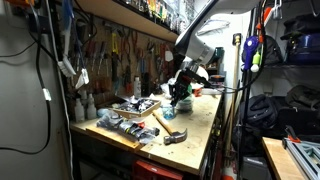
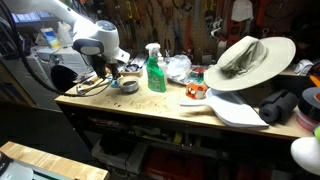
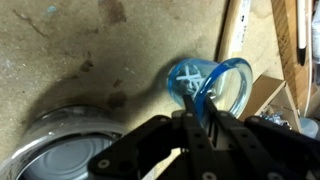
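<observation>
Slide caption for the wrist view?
Hand over a blue cup beside a metal can on the plywood bench.

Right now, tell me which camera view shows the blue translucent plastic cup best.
The wrist view: the blue translucent plastic cup is held mid-frame above the wooden bench, beside a round metal tin, right at the gripper. In both exterior views it is small but visible by the gripper.
</observation>
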